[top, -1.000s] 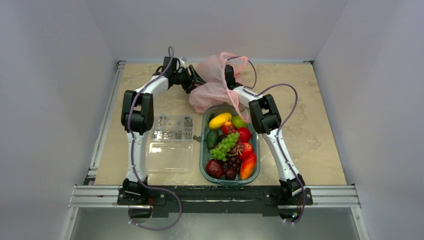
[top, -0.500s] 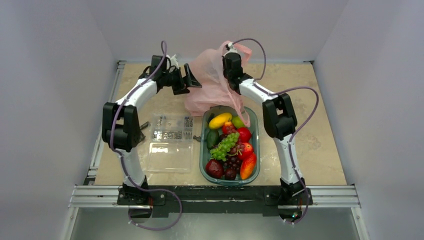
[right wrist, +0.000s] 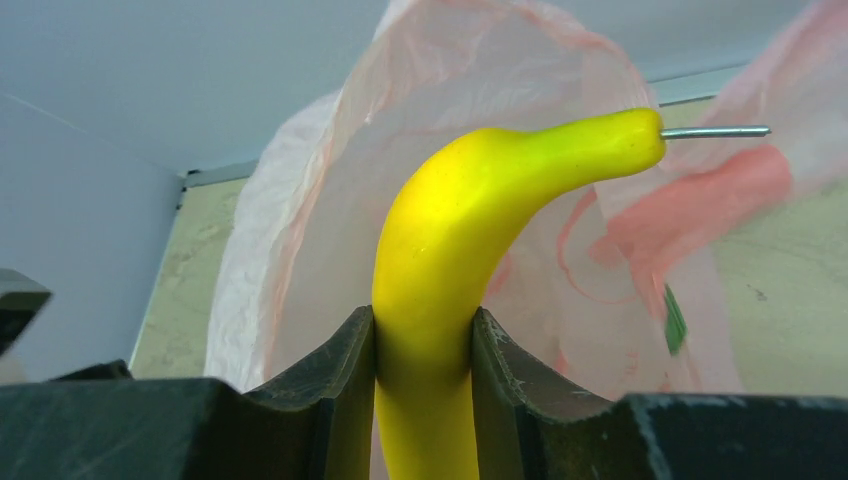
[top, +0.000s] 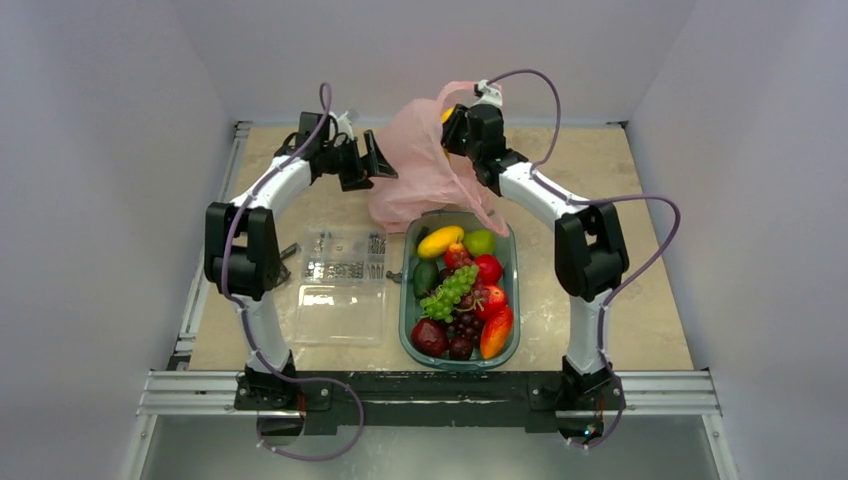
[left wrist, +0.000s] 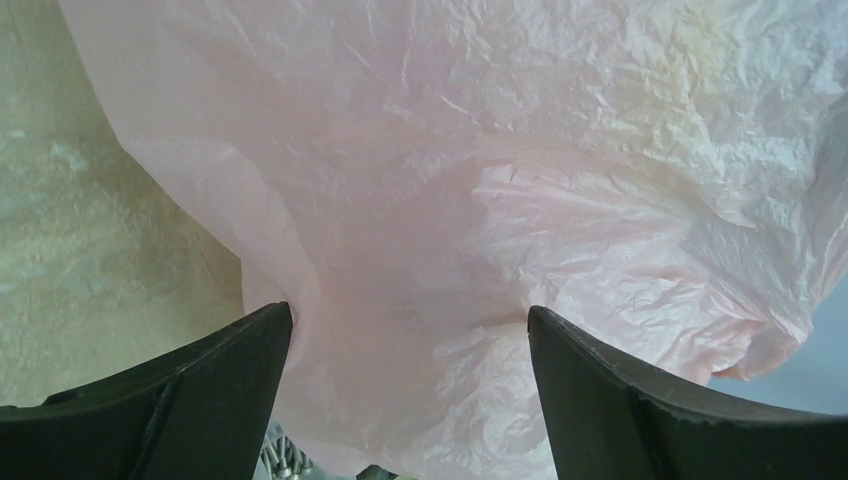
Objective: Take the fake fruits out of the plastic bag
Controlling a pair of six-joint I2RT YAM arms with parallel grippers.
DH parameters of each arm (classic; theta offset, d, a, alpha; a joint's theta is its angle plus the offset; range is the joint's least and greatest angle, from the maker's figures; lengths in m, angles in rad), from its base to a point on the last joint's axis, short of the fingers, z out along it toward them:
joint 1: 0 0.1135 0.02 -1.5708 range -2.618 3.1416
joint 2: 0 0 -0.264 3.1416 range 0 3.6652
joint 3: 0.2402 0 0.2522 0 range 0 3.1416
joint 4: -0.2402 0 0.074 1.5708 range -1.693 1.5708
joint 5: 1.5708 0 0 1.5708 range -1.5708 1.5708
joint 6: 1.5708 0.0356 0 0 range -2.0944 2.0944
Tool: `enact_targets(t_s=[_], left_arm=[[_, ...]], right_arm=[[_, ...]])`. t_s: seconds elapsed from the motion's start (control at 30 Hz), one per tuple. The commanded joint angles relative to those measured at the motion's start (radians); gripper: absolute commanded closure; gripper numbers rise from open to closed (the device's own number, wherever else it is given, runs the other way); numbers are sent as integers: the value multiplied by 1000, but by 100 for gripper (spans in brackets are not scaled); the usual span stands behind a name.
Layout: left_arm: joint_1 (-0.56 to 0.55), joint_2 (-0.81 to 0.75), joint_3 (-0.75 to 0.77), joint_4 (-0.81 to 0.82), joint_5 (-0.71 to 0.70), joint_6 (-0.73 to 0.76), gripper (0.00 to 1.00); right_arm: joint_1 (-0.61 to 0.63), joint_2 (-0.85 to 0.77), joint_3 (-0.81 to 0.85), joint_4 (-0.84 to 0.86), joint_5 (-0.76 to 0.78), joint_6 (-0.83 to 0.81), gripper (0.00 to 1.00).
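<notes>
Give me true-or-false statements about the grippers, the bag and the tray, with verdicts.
1. The right gripper grips the banana. True.
2. The left gripper is shut on the plastic bag. False: it is open, the bag ahead of it.
3. A metal pin sticks out of the banana's tip. True.
4. The tray holds a single fruit. False: it holds many fruits.
</notes>
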Motion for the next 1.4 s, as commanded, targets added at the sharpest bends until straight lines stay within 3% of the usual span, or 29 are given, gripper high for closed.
enact_targets(t_s=[0.0, 0.3, 0.53, 0.7, 0.83, 1.03, 1.27, 1.37], left_arm=[[4, 21, 92, 14, 65, 56, 12], [5, 66, 212, -72, -19, 102, 12], [4, 91, 370, -119, -61, 63, 13], [5, -74, 265, -128, -99, 47, 13], [2, -266, 66, -58, -99, 13, 12], [1, -469, -68, -116, -175, 109, 12], [-14, -560, -165, -121, -229, 199, 13], [-27, -578, -180, -113, -228, 205, 13]], right_arm=[[-18, -44, -20, 5, 35, -46, 100], [-98, -131, -91, 59, -42, -10, 100], [-150, -107, 158, -110, -68, -110, 100], [-150, -144, 281, -317, -35, -225, 100], [-90, -258, 169, -326, -224, -219, 100], [73, -373, -48, -311, -473, -236, 100], [105, -261, -134, -320, -582, -356, 100], [96, -165, -40, -447, -442, -466, 100]])
